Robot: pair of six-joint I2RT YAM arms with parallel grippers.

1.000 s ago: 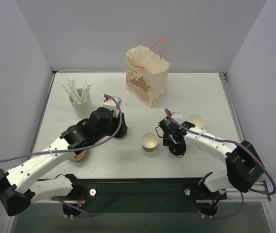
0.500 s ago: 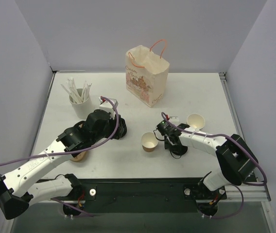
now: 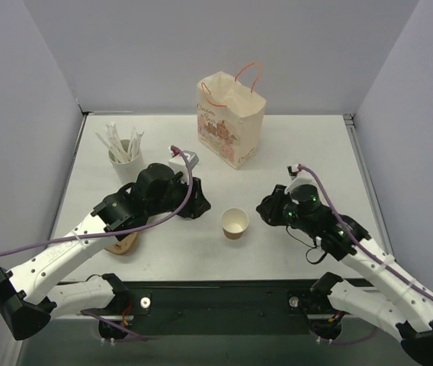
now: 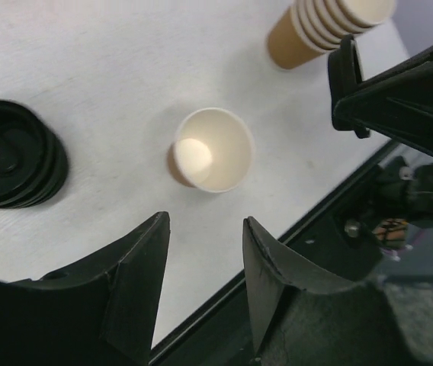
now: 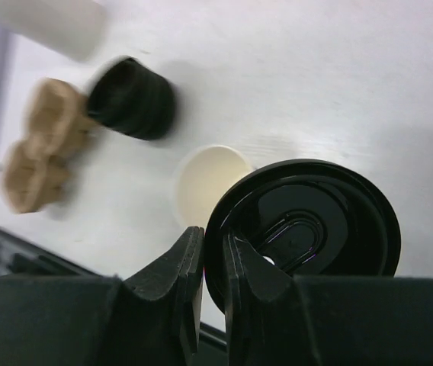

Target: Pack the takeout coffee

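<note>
R gripper [image 5: 213, 252] pinched nearly closed on rim of black lid [image 5: 308, 229], held just right of the cup, prob. clear of the table [image 3: 315, 145]. L gripper [image 4: 201, 259] approx. half open, gripping nothing, hovering just left of lone lidless paper cup [image 4: 213, 149] at table ctr. Nearby: lid stack [image 4: 11, 164], cup stack [image 4: 323, 27]; paper bag [image 3: 230, 118] well behind.

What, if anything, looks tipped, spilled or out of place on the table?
Nothing stands out. The lidless paper cup stands upright and empty mid-table, with nothing spilled around it. The right hand pinches a black lid by its rim, and the paper bag stands upright at the back.
</note>
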